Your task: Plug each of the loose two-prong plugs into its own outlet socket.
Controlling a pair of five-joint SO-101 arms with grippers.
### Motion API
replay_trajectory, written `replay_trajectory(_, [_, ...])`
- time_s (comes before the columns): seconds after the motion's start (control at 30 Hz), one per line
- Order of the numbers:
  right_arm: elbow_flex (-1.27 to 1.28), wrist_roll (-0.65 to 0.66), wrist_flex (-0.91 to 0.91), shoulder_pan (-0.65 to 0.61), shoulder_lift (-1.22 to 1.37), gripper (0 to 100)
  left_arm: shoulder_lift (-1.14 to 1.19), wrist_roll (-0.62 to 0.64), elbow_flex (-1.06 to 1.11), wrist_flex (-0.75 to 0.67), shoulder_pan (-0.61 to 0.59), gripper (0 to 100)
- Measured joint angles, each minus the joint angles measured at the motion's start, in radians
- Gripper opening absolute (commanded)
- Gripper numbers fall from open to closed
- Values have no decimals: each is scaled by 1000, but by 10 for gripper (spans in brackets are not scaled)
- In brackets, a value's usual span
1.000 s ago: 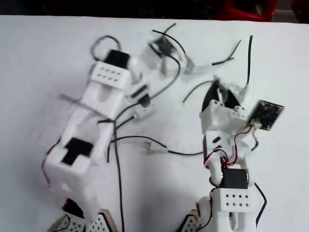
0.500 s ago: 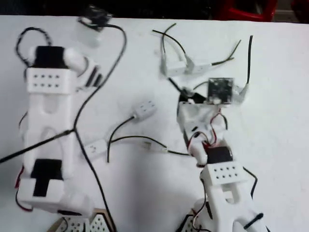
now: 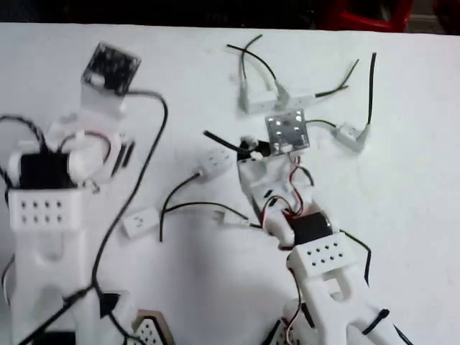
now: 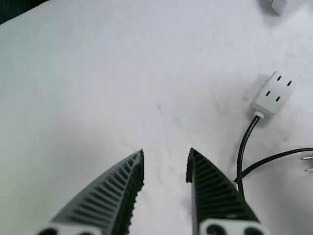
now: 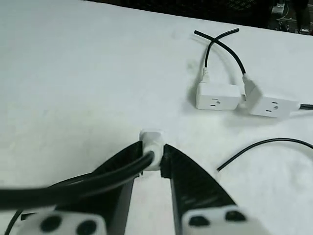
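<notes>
One plug (image 5: 151, 140), seemingly in right fingers (image 5: 191, 182).

The left arm's gripper (image 4: 165, 152) hangs low over the white tabletop (image 4: 98, 73). Its two grey, ridged plastic fingers (image 4: 117, 191) stand apart, and bare table shows in the gap between them. To the right of the gripper lies a small white rectangular outlet block (image 4: 273, 93) with two pairs of slots facing up. A black cord (image 4: 246, 142) runs from its near end. Just beside that cord, two thin metal prongs (image 4: 308, 164) show at the frame's edge.
</notes>
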Motion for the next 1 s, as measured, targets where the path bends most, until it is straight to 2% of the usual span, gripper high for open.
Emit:
replay_trajectory(0.17, [-28,83,6,-87,51,17,-181,52,301,-129,-86,154])
replay_trajectory(0.4, [-166,95,6,-104,292,17,-394,126,638,-290,-218,154])
replay_trajectory(0.57, [-247,95,-49,-104,463,17,-499,175,824,-379,-229,154])
replay_trajectory(0.8, [-353,170,-84,-84,675,17,-611,212,988,-470,-229,154])
replay_trajectory(1.0, [-523,176,57,-43,790,17,-690,212,1057,-476,-229,154])
